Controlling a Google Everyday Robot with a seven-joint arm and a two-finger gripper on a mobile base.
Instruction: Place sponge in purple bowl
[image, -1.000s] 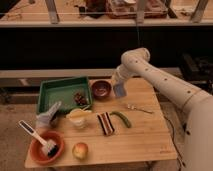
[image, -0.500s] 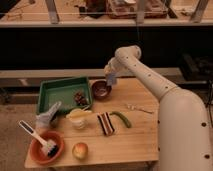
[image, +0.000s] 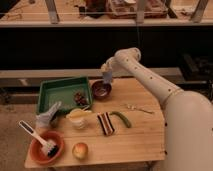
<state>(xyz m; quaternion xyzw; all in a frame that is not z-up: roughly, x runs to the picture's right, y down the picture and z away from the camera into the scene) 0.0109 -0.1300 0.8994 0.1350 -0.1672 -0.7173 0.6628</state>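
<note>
The purple bowl stands on the wooden table at the back, just right of the green tray. My gripper hangs right above the bowl's far right rim, at the end of the white arm that reaches in from the right. It is shut on the grey-blue sponge, which hangs a little above the bowl and does not touch it.
A green tray with a dark brown lump sits at the left. A grey cloth, a yellow cup, a striped red-and-black block, a green pod, a fork, an apple and an orange bowl with a white brush lie around.
My gripper has moved left with the sponge, from the right of the purple bowl to just above its rim.
</note>
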